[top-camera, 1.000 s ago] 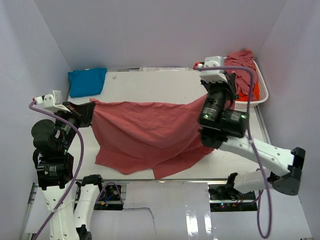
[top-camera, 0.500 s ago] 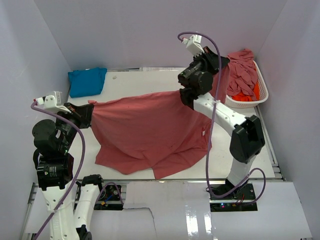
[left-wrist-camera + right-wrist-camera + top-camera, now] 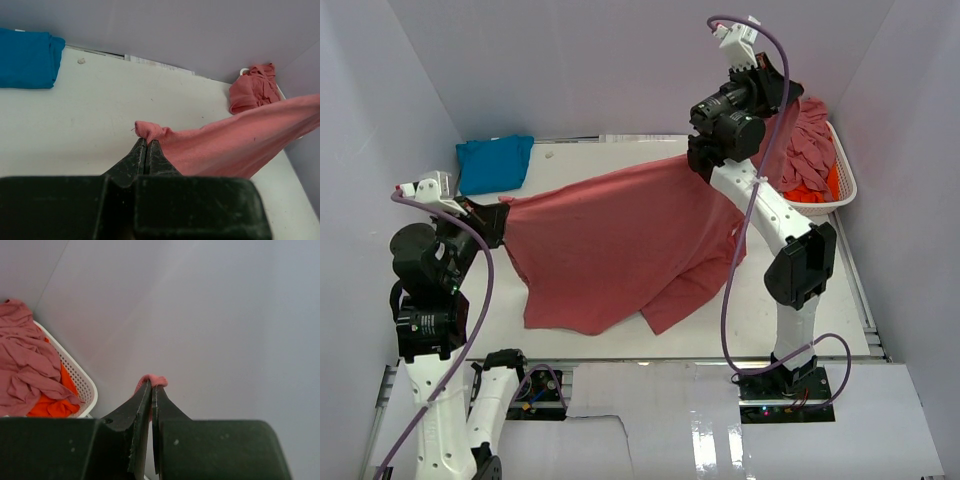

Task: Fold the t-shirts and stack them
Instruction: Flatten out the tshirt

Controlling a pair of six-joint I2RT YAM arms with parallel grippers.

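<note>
A dusty rose-red t-shirt hangs stretched between both grippers, its lower part trailing on the white table. My left gripper is shut on one corner of it, and the left wrist view shows the cloth bunched at that gripper's tips. High at the back right, my right gripper is shut on the opposite corner. A small fold of the red t-shirt pokes out over this gripper in the right wrist view. A folded turquoise t-shirt lies at the far left.
The white slatted basket stands at the far right with rose-red t-shirts and an orange t-shirt heaped in it. Grey walls close in the back and both sides. The right arm's elbow stands over the table's right part.
The right gripper has swung back toward the far right corner with its corner of the shirt. The shirt's lower edge slid away from the table's near edge. The left gripper sank slightly.
</note>
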